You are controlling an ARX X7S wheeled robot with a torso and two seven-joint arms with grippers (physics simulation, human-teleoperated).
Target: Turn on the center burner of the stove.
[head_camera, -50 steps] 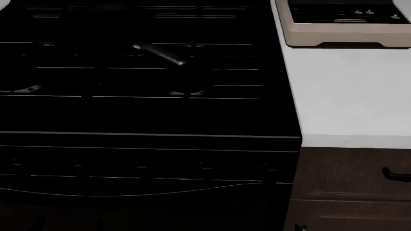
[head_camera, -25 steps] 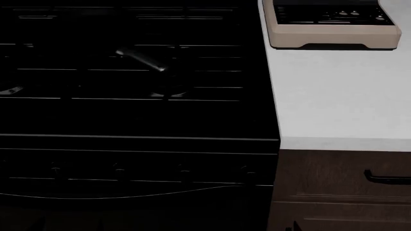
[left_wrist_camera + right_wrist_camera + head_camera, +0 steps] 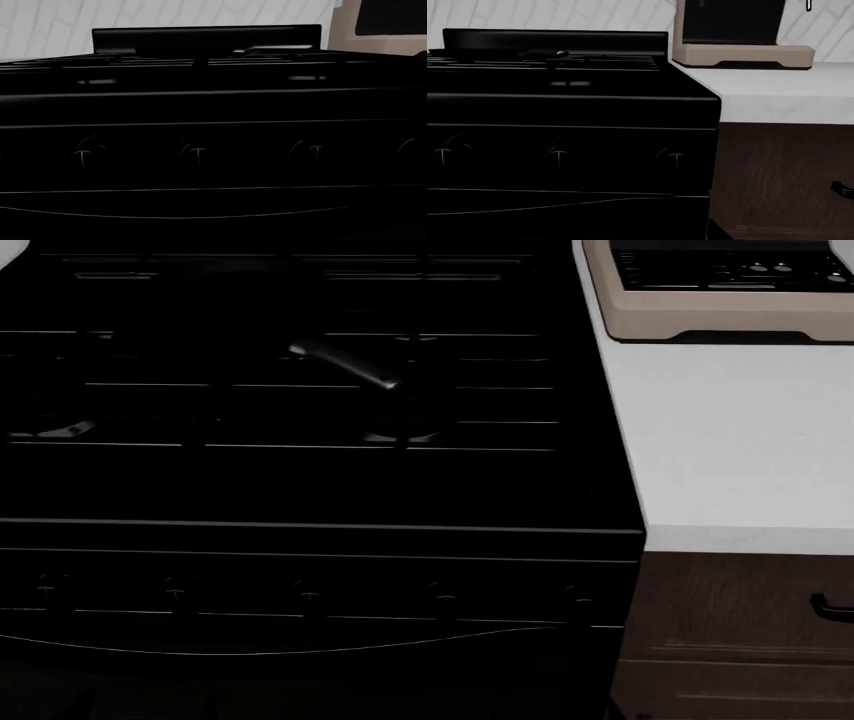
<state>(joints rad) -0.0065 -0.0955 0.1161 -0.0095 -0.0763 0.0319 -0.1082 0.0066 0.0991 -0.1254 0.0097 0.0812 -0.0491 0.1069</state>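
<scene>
The glossy black stove [image 3: 307, 490] fills the left and middle of the head view. Thin grate bars [image 3: 320, 386] cross its top. A row of small round knobs [image 3: 307, 595] runs along its front panel. The left wrist view faces that panel, with a knob [image 3: 195, 152] at its middle and others [image 3: 313, 150] beside it. The right wrist view shows the stove's right end with three knobs [image 3: 558, 154]. A dark gripper fingertip shows at the bottom edge of the right wrist view; dark tips just show at the bottom edge of the head view.
A dark pan handle [image 3: 344, 365] lies over the grates. A white counter [image 3: 747, 440] adjoins the stove's right side, with a beige appliance [image 3: 721, 300] at its back. A dark wood cabinet [image 3: 734, 630] with a drawer handle [image 3: 834, 608] is below.
The head view shifted: the stove and counter first slid left in the picture, then back right, a little past where they began. Nothing on the stove moved.
</scene>
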